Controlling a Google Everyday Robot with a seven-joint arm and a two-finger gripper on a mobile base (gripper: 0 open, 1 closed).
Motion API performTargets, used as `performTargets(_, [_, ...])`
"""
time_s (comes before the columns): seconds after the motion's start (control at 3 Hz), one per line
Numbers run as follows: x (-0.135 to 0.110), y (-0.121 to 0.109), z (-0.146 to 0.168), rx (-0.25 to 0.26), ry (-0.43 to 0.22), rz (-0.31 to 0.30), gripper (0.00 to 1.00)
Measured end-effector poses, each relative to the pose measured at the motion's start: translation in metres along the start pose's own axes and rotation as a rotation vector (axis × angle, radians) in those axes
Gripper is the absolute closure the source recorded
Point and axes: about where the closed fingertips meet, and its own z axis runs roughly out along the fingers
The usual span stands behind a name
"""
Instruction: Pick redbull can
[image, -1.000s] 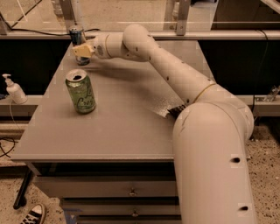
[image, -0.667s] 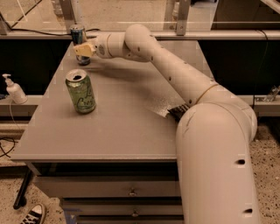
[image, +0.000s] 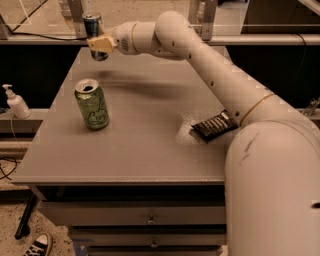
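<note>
A green can stands upright on the grey table, well apart from a dark flat packet.

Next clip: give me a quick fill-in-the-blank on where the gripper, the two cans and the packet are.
1. The gripper is shut on the slim can at the far ____ corner of the table.
2. The green can stands ____ on the table, apart from the gripper.
3. The black packet lies to the ____ of the green can.
Missing words: left; upright; right.
</note>
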Motion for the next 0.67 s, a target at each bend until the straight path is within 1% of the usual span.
performTargets(0.33, [-0.0208, 0.0092, -0.0406, 0.005, 0.008, -0.08, 1.0])
performTargets(0.67, [-0.0232, 0.0088, -0.0463, 0.008, 0.009, -0.088, 1.0])
